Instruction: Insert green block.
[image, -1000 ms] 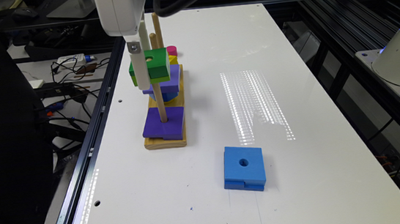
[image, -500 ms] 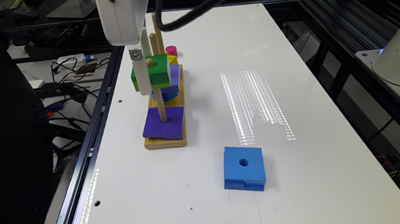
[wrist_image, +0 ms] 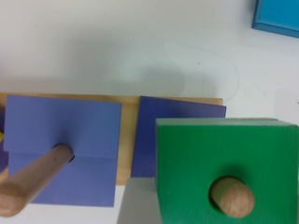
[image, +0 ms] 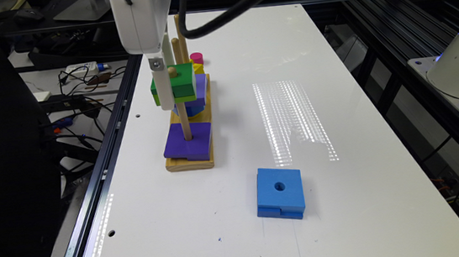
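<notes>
Green block (image: 178, 82) on peg tip (wrist_image: 231, 196) (holed block (image: 280, 193) apart)

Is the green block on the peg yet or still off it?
On it: the peg tip pokes through the green block hole, high above the purple block.

White table (image: 346, 201), glossy, light streaks reflected near centre. Wooden peg base (image: 190, 162) lies directly on it at about 10 o'clock from the table's middle. Blue block (image: 280, 192) with centre hole lies flat at about 6 o'clock, well apart from the base.
</notes>
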{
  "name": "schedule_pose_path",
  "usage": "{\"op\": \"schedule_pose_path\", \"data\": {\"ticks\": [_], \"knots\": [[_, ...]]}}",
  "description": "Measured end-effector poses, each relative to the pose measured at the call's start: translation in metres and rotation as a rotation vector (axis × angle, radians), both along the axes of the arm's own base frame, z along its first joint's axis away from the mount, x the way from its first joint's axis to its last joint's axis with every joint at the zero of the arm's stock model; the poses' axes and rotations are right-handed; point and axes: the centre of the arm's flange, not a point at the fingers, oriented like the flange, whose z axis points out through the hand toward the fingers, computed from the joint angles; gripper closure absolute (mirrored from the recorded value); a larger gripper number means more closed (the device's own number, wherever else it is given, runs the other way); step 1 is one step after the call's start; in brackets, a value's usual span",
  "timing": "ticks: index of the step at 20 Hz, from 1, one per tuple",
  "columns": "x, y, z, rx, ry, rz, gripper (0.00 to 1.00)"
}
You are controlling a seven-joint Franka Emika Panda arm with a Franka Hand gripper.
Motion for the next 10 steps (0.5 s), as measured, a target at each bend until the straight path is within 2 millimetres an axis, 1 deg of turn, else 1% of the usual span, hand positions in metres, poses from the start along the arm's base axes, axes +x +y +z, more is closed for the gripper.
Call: {"op": "schedule_pose_path", "data": {"ticks": [4, 10], "knots": [[0.0008, -0.0001, -0.0081, 0.001, 0.003, 0.000, 1.00], [0.0009, -0.0001, -0.0088, 0.001, 0.004, 0.000, 1.00]]}}
